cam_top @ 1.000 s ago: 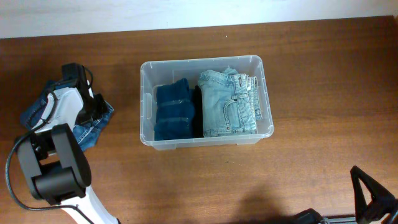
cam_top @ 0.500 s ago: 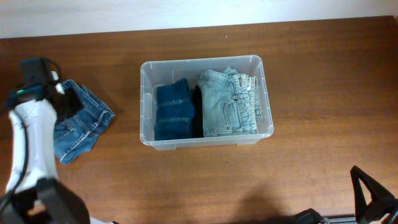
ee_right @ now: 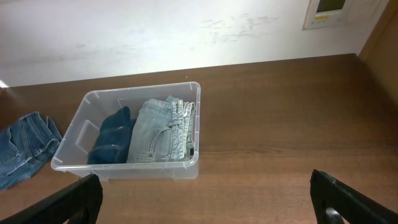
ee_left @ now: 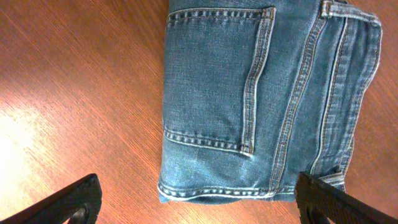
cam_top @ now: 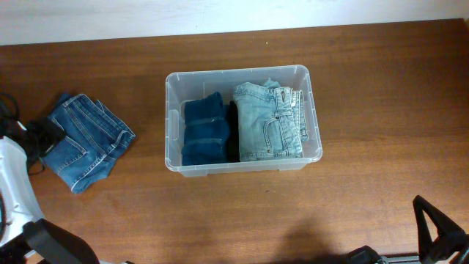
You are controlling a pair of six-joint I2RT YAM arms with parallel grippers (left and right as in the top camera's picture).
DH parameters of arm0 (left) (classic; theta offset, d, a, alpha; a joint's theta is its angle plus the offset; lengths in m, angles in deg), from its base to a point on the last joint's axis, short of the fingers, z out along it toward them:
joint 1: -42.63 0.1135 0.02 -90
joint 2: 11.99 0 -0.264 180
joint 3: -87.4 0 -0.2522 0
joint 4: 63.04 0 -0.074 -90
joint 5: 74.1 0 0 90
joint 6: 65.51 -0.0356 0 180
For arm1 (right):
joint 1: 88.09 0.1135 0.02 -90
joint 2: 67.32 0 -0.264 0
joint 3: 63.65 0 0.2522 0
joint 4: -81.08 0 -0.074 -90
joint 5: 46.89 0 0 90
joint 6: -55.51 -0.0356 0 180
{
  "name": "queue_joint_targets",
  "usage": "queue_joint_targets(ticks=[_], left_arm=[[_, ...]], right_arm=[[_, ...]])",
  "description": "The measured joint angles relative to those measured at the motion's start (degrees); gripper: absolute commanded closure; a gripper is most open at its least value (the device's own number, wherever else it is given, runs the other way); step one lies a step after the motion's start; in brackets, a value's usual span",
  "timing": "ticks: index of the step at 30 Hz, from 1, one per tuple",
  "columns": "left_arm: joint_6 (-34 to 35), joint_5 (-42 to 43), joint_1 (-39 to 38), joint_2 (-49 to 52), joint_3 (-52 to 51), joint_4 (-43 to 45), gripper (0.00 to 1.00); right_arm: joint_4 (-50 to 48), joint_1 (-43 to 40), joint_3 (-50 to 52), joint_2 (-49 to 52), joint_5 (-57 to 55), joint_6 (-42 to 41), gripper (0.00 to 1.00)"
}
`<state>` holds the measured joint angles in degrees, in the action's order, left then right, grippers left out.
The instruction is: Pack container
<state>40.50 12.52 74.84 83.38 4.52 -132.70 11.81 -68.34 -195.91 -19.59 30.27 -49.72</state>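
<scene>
Overhead puts the container (cam_top: 238, 71) mid-table, loose jeans (cam_top: 84, 139) well to its left; the left gripper (ee_left: 198, 193), jaws apart above them, should pinch all folded layers together, while the right gripper (ee_right: 205, 179) hangs spread.

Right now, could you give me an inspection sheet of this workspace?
surface: brown wooden table
job's things: clear container holds dark jeans and light jeans side by side; folded jeans lie on the table outside it, on the left arm's side
clutter: nothing seen
grippers: left gripper open above the folded jeans; right gripper open, holding nothing
cables: dark cable by the left arm
surroundings: pale wall, white wall panel
</scene>
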Motion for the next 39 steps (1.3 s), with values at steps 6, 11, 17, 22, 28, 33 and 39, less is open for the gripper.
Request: queue_joint_targets(ticks=[6, 11, 17, 22, 28, 33, 39], left_arm=[[-1.1, 1.6, 2.0, 0.5, -0.3, 1.5, 0.01], [-1.7, 3.7, 4.8, 3.4, -0.3, 1.7, 0.01], [-4.5, 6.1, 5.6, 9.5, -0.4, 4.1, 0.01], [-5.8, 6.6, 5.6, 13.7, -0.6, 7.5, 0.01], [-6.7, 7.1, 5.6, 16.7, -0.7, 10.6, 0.01], [-7.0, 7.7, 5.6, 20.3, -0.7, 12.3, 0.01], [-7.0, 9.9, 6.0, 22.7, -0.5, 12.9, 0.01]], right_arm=[[0.0, 0.0, 0.0, 0.0, 0.0, 0.0, 0.01], [0.0, 0.0, 0.0, 0.0, 0.0, 0.0, 0.01], [0.0, 0.0, 0.0, 0.0, 0.0, 0.0, 0.01], [0.0, 0.0, 0.0, 0.0, 0.0, 0.0, 0.01], [0.0, 0.0, 0.0, 0.0, 0.0, 0.0, 0.01], [0.0, 0.0, 0.0, 0.0, 0.0, 0.0, 0.01], [0.0, 0.0, 0.0, 0.0, 0.0, 0.0, 0.01]])
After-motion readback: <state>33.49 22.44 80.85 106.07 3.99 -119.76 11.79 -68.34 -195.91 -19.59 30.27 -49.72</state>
